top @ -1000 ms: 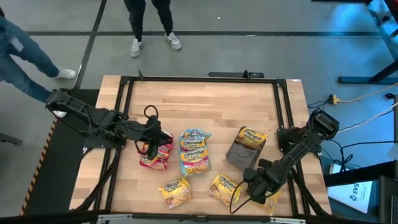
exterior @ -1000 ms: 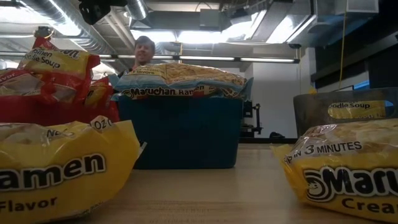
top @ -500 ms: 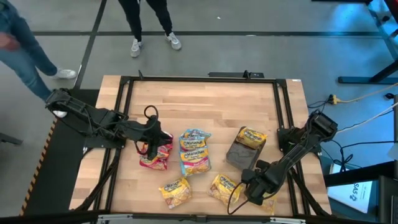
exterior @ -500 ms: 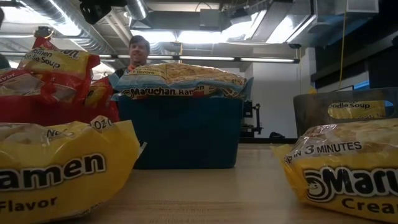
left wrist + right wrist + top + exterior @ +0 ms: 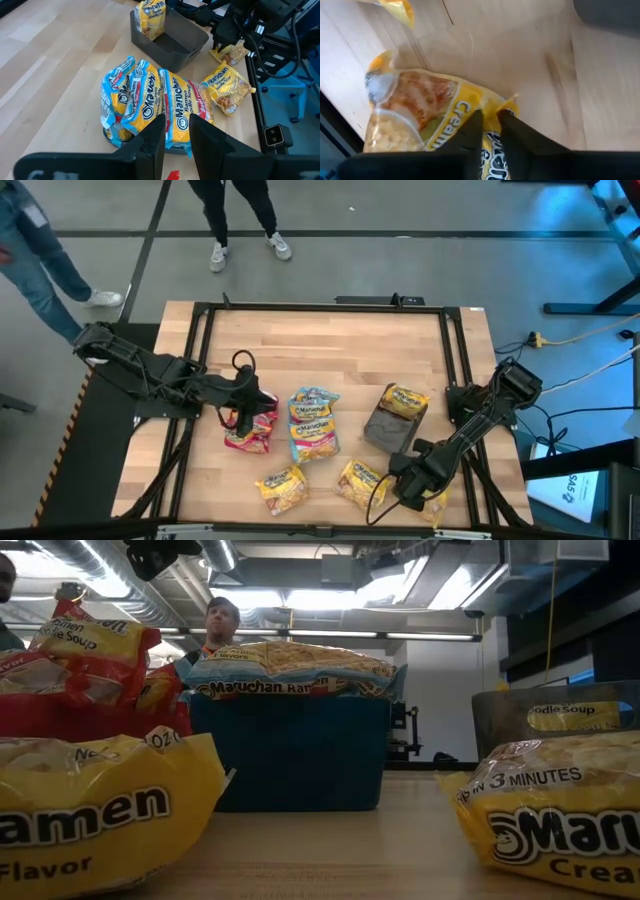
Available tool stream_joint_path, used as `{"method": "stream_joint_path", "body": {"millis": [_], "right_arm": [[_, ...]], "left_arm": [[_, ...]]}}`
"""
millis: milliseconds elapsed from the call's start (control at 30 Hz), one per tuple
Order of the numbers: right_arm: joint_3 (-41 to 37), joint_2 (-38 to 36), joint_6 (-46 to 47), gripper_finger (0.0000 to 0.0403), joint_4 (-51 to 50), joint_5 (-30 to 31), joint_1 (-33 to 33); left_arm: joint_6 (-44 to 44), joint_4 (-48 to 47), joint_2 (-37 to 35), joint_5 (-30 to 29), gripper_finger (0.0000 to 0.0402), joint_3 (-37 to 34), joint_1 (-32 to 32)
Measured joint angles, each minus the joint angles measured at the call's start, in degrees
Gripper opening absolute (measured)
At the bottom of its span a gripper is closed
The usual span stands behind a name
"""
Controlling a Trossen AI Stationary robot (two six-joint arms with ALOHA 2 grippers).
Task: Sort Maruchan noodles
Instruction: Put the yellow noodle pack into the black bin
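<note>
Several red Maruchan packets (image 5: 250, 430) lie piled in the red tray (image 5: 60, 720), and my left gripper (image 5: 242, 406) hangs above their far edge. It is open by a narrow gap (image 5: 176, 137), looking over the blue-edged packets (image 5: 145, 97) in the blue tray (image 5: 290, 755). One yellow packet (image 5: 404, 400) leans in the dark grey tray (image 5: 388, 430). Two yellow packets (image 5: 281, 488) (image 5: 358, 482) lie flat on the wood. At the near right, my right gripper (image 5: 408, 490) points down, shut on a third yellow packet (image 5: 420, 115). My right gripper pinches a puckered bit of the wrapper at the yellow packet's edge (image 5: 507, 105) between its two fingers (image 5: 472, 131). The fingers come from above, pointing down. The rest of the packet lies flat on the table.
The table's black frame rails (image 5: 468, 380) run close beside my right arm. The far half of the wooden table (image 5: 330, 345) holds no objects. People stand on the floor beyond the far edge (image 5: 240, 220).
</note>
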Motion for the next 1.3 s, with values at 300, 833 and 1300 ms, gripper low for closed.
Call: {"method": "stream_joint_path", "body": {"millis": [300, 833, 1300], "right_arm": [[0.0, 0.0, -0.2, 0.0007, -0.6, -0.7, 0.0], [9.6, -1.2, -0.7, 0.0001, -16.5, -0.3, 0.1], [21.5, -1.2, 2.7, 0.0000, -37.6, 5.7, 0.0]], "left_arm": [[-0.1, 0.0, 0.0, 0.0, 0.0080, 0.0, 0.0], [0.0, 0.1, 0.0, -0.4, 0.0080, 0.0, 0.0], [0.0, 0.1, 0.0, -0.5, 0.0080, 0.0, 0.0]]}}
